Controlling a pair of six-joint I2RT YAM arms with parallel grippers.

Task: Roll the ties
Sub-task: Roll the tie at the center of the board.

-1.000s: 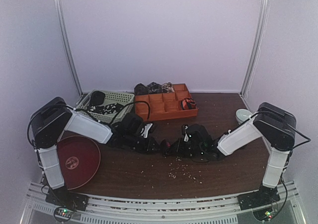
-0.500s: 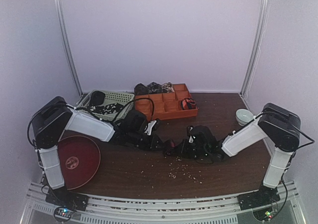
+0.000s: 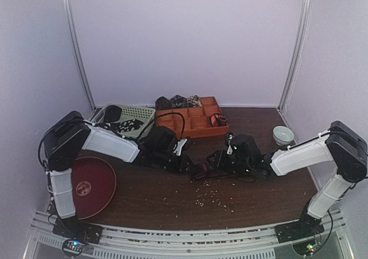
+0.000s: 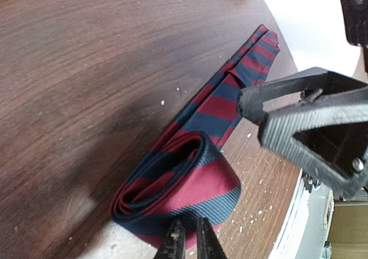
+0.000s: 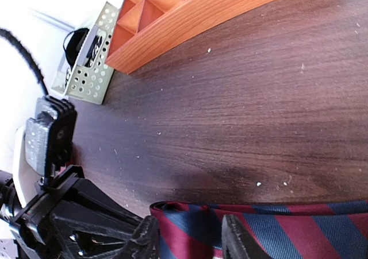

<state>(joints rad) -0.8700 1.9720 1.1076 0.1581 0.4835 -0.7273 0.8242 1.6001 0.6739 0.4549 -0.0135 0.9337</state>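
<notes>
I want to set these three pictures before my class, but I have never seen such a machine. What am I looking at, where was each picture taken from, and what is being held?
These are two robot arms, a left arm and a right arm, bolted at the near edge of a table. Each ends in a two-finger gripper. The wide picture comes from a fixed camera above and behind them. The other two come from cameras on the wrists. On the table lie a striped tie, half rolled, an orange tray, a green basket, a red plate, a white bowl and crumbs. The left gripper is shut on the tie's coil. The right gripper is open, raised above the tie and holding nothing.
</notes>
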